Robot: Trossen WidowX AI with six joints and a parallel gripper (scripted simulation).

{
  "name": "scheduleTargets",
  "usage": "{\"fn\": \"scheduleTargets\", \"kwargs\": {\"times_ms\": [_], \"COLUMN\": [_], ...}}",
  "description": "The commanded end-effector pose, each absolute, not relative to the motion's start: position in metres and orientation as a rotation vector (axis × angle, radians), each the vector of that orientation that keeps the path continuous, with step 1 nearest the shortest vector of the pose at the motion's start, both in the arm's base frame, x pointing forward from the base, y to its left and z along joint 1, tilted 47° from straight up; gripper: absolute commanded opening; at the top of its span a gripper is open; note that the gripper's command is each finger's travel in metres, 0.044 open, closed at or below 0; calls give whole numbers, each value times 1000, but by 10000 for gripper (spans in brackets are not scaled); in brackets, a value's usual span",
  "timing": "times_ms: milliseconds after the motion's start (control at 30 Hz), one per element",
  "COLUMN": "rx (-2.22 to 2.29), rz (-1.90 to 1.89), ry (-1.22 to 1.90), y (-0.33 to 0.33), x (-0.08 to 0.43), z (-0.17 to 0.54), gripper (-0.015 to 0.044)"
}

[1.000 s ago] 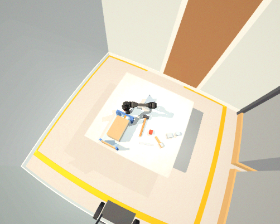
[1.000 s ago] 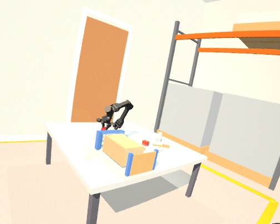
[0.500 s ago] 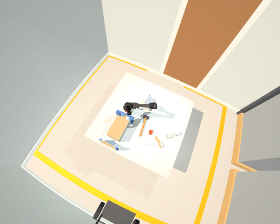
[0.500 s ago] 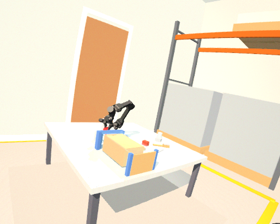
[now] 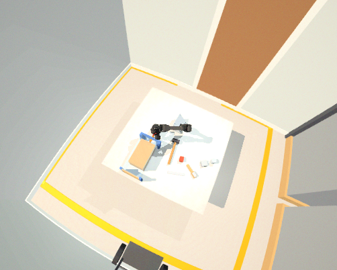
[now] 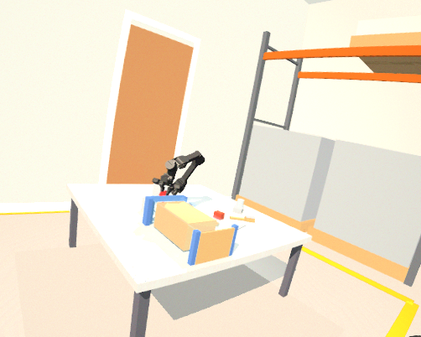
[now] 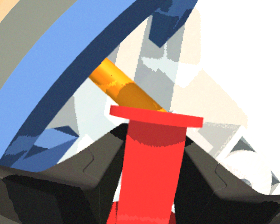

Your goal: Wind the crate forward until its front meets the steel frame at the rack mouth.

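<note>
- You are looking at a pale room with a brown door [image 5: 250, 50] [image 6: 149, 109] in the far wall and yellow lines on the floor around a white tabletop [image 5: 190, 198] [image 6: 120, 235] [image 7: 241, 60].
- The tabletop's nearest edge, in the exterior view, lies just beyond the board-filled end [image 5: 131, 174] [image 6: 214, 245] of the cubby.
- Your task's crate [image 5: 142, 154] [image 6: 180, 222], a tan box, sits between that end and the blue frame [image 5: 150, 140] [image 6: 166, 198] [image 7: 51, 75]. It looks flat; a narrow gap shows between it and the blue frame from above.
- To one side of the crate you have a hammer [image 5: 171, 152], a small red block [image 5: 181, 159] [image 6: 219, 215] and a wooden-handled tool [image 5: 191, 170] [image 6: 242, 219], each apart from the others.
- Your arm [image 5: 172, 127] [image 6: 191, 168] reaches across behind the blue frame, bent high at the elbow, with its gripper [image 5: 157, 136] [image 6: 163, 193] [image 7: 149, 133] low beside the frame, outside the crate's space.
- Your fingers are clamped on both sides of a red flanged grip [image 6: 163, 194] [image 7: 153, 170].
- Past the flange, an orange strip [image 7: 121, 82] runs towards the blue frame; you cannot tell whether the two touch. The winch's round hole cannot be made out.
</note>
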State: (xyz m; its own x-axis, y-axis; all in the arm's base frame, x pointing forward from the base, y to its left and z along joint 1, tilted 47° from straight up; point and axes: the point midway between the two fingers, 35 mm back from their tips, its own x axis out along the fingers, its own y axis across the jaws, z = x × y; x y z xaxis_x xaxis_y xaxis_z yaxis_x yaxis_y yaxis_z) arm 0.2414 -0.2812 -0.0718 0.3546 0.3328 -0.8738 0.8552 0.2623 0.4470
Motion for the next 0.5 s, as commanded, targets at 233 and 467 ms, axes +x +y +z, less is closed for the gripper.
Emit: {"fn": "scheduleTargets", "kwargs": {"times_ms": [233, 467], "rx": [1339, 1339], "rz": [-495, -495], "ry": [1231, 1231], "y": [-260, -252], "x": [234, 229], "z": [-58, -52], "gripper": [0, 0]}}
